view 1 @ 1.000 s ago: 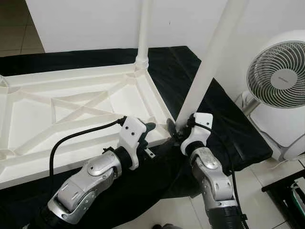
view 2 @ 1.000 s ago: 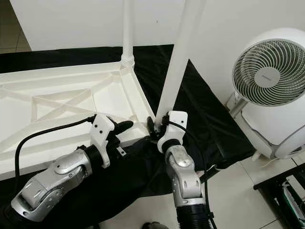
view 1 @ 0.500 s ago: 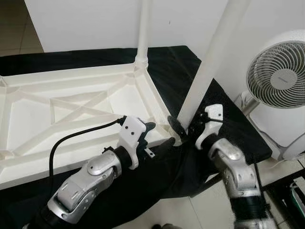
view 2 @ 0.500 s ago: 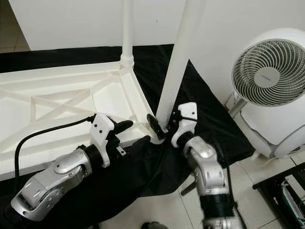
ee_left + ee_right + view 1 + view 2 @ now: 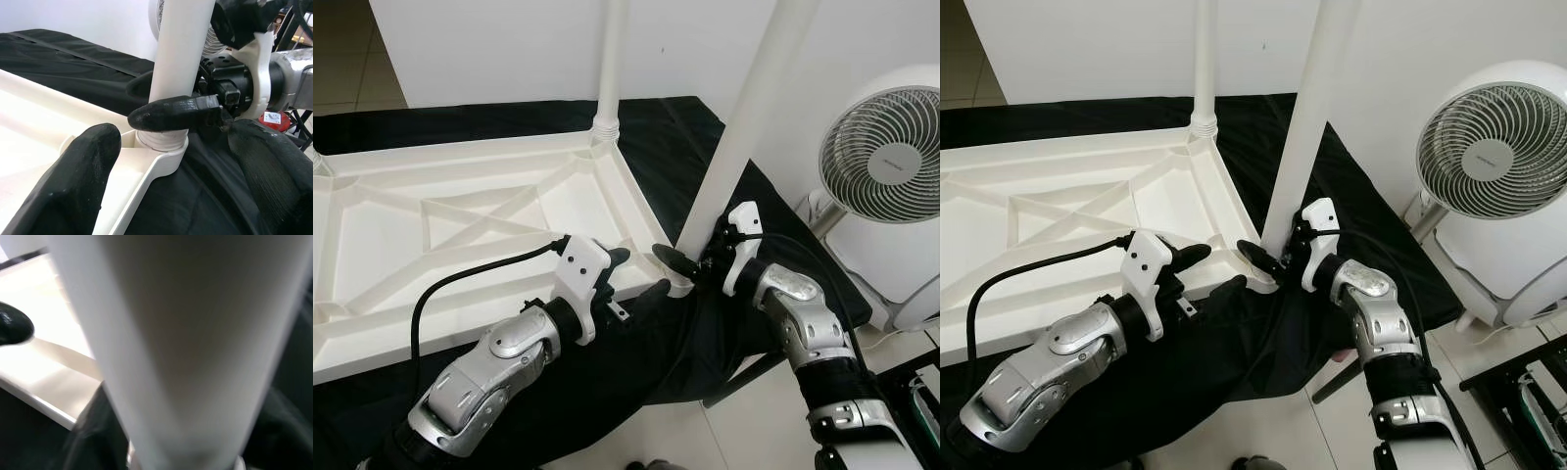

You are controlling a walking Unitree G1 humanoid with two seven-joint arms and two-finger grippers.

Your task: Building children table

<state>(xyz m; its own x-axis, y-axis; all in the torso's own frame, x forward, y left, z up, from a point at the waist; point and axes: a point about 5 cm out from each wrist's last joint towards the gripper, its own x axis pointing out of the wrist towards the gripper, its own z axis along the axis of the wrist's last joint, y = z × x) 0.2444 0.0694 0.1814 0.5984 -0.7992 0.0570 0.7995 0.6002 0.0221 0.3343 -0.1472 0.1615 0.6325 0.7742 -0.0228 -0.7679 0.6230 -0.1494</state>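
Right hand [image 5: 690,266] clamped the near table leg [image 5: 744,132] at its base; left hand [image 5: 631,279] beside the corner socket [image 5: 161,147], fingers apart.

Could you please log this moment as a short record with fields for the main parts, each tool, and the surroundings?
tabletop: white tabletop, upside down on black cloth
far leg: far leg, upright in far corner socket
near leg: near leg, standing tilted in near corner socket
right tool: right tool, fingers around the near leg's base
left tool: left tool, open at the tabletop's near edge, beside that socket
surroundings: white fan on the right
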